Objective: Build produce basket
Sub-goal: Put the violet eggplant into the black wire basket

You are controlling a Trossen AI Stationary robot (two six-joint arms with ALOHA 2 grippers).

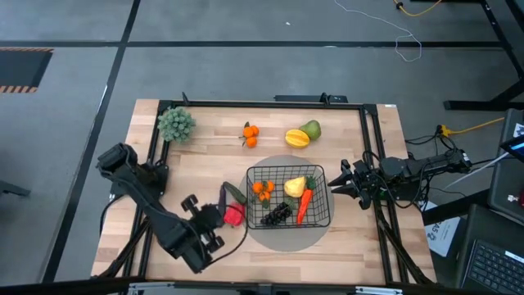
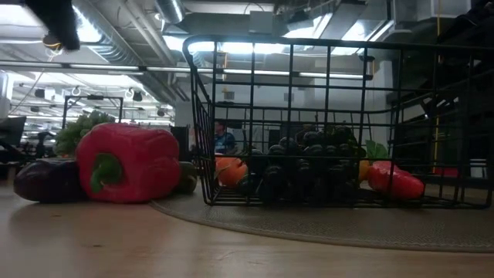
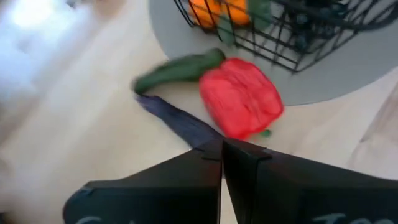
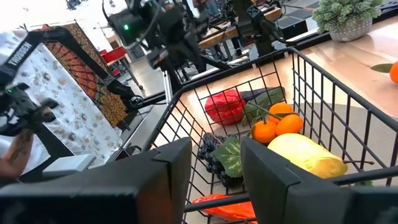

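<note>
The black wire basket (image 1: 288,197) stands on a grey disc (image 1: 286,242). It holds an orange cluster (image 1: 262,190), a yellow fruit (image 1: 295,187), a carrot (image 1: 304,205) and dark grapes (image 1: 276,215). The red pepper (image 1: 235,215), the purple eggplant (image 1: 223,197) and the green cucumber (image 1: 237,194) lie on the table at the basket's left side. My left gripper (image 1: 218,215) is shut just left of the pepper (image 3: 241,99), its fingertips (image 3: 222,148) over the eggplant's end (image 3: 180,121). My right gripper (image 1: 345,182) waits open at the basket's right side (image 4: 214,180).
Near the far edge lie another orange cluster (image 1: 250,133), a yellow fruit (image 1: 296,138) and a green fruit (image 1: 311,129). A small green potted plant (image 1: 176,124) stands at the far left corner. Bare wood lies between these and the basket. A person shows beyond the table (image 4: 18,149).
</note>
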